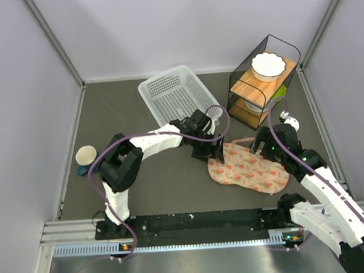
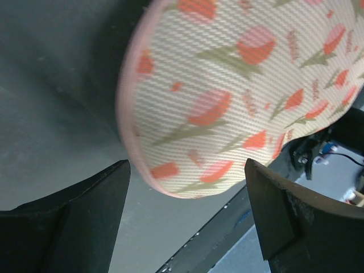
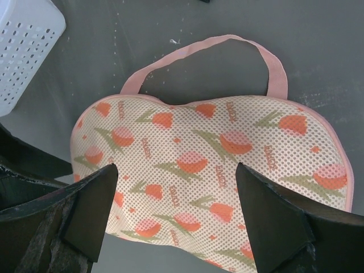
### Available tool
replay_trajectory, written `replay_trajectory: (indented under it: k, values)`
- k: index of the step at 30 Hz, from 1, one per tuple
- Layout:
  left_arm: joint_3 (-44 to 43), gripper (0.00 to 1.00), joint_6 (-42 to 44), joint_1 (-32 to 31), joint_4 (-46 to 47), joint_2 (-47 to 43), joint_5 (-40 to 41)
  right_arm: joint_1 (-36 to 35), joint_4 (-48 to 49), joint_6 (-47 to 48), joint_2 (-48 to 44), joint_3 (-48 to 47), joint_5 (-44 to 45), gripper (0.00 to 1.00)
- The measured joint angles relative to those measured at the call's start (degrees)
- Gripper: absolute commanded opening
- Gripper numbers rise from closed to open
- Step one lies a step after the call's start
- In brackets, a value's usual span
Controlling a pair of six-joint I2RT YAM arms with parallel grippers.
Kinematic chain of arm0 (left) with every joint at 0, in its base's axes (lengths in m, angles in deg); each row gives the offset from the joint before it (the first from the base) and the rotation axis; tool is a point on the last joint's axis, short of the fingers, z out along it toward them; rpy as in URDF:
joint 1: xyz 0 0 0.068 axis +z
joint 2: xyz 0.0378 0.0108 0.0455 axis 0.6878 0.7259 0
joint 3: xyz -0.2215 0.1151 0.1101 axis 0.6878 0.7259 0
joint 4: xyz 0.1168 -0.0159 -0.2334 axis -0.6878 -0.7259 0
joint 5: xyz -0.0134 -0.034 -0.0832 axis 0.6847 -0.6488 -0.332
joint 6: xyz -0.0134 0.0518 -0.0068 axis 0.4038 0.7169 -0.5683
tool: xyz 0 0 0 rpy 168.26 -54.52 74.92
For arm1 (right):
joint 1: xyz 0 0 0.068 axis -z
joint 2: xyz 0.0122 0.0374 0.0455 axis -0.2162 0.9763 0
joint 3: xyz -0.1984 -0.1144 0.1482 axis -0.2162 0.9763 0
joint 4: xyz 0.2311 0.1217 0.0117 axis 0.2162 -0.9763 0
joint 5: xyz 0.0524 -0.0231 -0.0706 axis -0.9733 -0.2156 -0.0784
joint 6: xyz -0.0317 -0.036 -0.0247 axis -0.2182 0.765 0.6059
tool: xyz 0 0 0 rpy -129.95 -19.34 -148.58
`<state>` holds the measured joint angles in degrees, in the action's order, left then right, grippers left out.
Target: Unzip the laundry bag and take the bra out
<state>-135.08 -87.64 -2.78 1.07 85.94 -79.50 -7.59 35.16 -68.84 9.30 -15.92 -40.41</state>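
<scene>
The zip of the laundry bag (image 1: 249, 169) cannot be made out in any view, and its contents are hidden behind the fabric. In the top view the two claws cover the bag's far edge. The left wrist view shows only one rounded end of the bag (image 2: 227, 96), slightly blurred; the rest runs out of frame. The right wrist view cuts off the bag's (image 3: 216, 170) lower right part, and shows only a corner of the white holed basket (image 3: 23, 51).

The bag lies flat on the dark grey table (image 1: 160, 181), to the right of centre, in front of the basket (image 1: 173, 97) and the wire rack (image 1: 262, 85) that carries a white bowl (image 1: 268, 65). A paper cup (image 1: 86, 156) stands well apart at the left. The bag is peanut-shaped, cream mesh with red-orange and pink tulips on green stems, edged in pink. A pink loop (image 3: 227, 42) lies flat on the table at its far side.

The left claw (image 1: 210, 150) is at the bag's left end, its jaws apart with the rounded end seen between them (image 2: 185, 168). The right claw (image 1: 260, 147) is over the bag's far right part, jaws spread wide above the fabric (image 3: 175, 168). Whether either touches the bag, I cannot tell.
</scene>
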Motion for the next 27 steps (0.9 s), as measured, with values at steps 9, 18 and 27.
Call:
replay_trajectory:
  k: [9,18,27]
  values:
    - [2.2,0.88,-0.3,0.0,0.7,-2.6,7.2,0.0,0.0,0.0,0.0,0.0,-0.2,0.86]
    - [2.2,0.22,-1.7,0.0,3.4,1.4,4.3,0.0,0.0,0.0,0.0,0.2,-0.3,0.86]
    - [-0.1,0.0,3.0,-0.2,-0.6,-3.7,6.8,0.0,0.2,1.4,0.2,0.3,-1.9,0.86]
